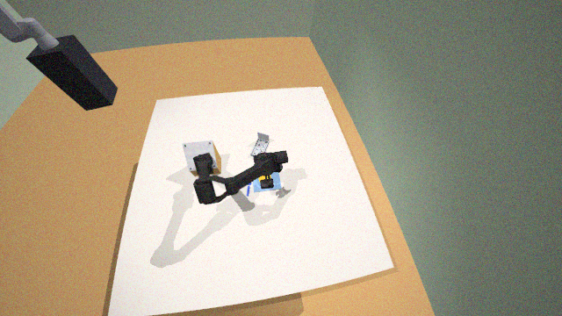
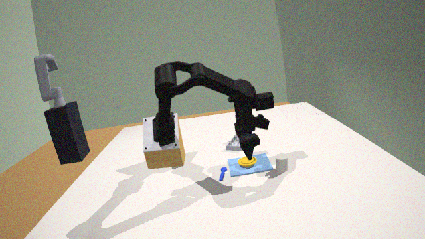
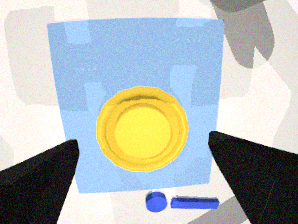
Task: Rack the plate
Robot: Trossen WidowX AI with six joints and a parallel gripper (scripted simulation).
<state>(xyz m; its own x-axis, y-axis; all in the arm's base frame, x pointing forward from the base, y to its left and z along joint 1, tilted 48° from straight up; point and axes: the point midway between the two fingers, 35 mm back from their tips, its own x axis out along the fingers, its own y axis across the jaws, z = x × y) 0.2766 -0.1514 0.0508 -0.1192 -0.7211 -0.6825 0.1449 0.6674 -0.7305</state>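
The yellow round plate (image 1: pixel 262 180) (image 2: pixel 244 163) (image 3: pixel 142 131) lies flat, face up, on a light-blue mat (image 2: pixel 263 163) (image 3: pixel 135 55). My gripper (image 1: pixel 266 184) (image 2: pixel 250 159) (image 3: pixel 145 142) is open and empty, pointing down close above the plate. In the wrist view the fingertips stand left and right of the plate, wide of its rim. The exact height gap is hard to tell. The grey dish rack (image 1: pixel 260 146) (image 2: pixel 233 145) stands behind the mat, with a raised panel at one end. The arm partly hides it in the exterior view, and it is out of the wrist view.
A blue spoon-like piece (image 1: pixel 248 190) (image 2: pixel 222 174) (image 3: pixel 195 203) lies beside the mat. A pale cup (image 2: pixel 281 163) stands by the mat's other side. The arm's base box (image 1: pixel 199 149) (image 2: pixel 165 159) stands to the left. A dark block (image 1: pixel 72 72) (image 2: pixel 66 133) on a grey arm is farther left.
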